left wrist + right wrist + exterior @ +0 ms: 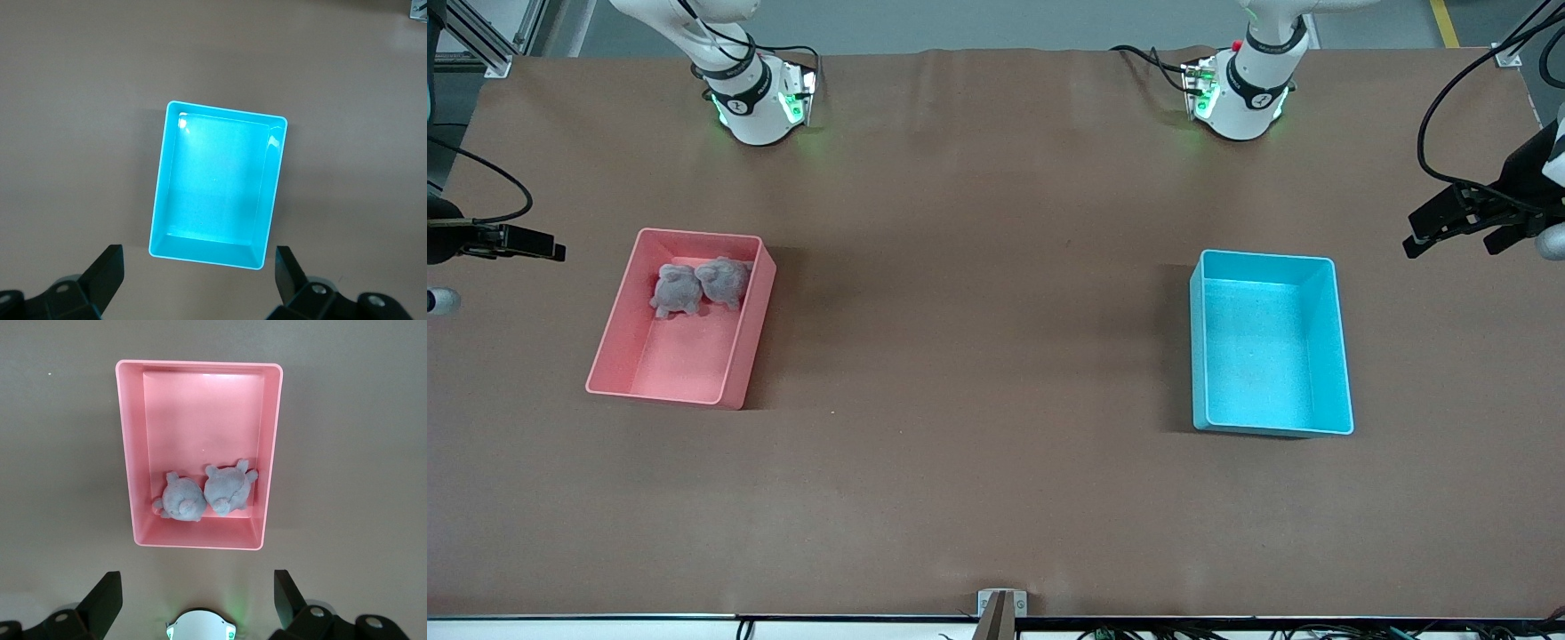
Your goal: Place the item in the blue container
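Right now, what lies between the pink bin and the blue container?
Nothing: in the front view only bare brown table separates the pink bin from the blue container.

We've got a plain brown counter (978, 373) here, no pattern on it at all. The blue container (1343, 356) is a bright cyan, inside and out. The other bin (751, 329) is a soft salmon pink, and the two plush toys (698, 286) in it are a fuzzy grey-lilac. Both grippers' fingers (107, 270) look black, and the arm bases (751, 98) are white with green lights.
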Available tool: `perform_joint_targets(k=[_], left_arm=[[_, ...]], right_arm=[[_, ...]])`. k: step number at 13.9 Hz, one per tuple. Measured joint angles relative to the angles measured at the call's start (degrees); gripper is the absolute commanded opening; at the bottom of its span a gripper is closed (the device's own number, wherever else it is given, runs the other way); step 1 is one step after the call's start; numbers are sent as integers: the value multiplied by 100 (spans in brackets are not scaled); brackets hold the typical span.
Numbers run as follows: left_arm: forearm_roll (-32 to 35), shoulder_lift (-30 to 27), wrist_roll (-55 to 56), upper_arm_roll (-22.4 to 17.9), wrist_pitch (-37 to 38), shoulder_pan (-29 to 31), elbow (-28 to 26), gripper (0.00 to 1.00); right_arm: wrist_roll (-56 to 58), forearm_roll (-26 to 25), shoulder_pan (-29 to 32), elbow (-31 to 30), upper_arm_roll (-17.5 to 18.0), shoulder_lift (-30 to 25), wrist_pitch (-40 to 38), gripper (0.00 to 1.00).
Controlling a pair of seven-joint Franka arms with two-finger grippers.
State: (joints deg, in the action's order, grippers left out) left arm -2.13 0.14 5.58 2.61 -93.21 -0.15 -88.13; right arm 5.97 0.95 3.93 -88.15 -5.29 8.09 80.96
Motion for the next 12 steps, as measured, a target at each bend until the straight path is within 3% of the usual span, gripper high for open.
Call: perform_joint_targets(k=[5, 12], left_arm=[[0, 0, 0, 0, 0, 0, 0, 100], [0, 0, 0, 0, 0, 0, 0, 100]], right_arm=[[0, 2, 0, -163, 1, 10, -71, 100], [0, 2, -1, -984, 13, 83, 727, 100]])
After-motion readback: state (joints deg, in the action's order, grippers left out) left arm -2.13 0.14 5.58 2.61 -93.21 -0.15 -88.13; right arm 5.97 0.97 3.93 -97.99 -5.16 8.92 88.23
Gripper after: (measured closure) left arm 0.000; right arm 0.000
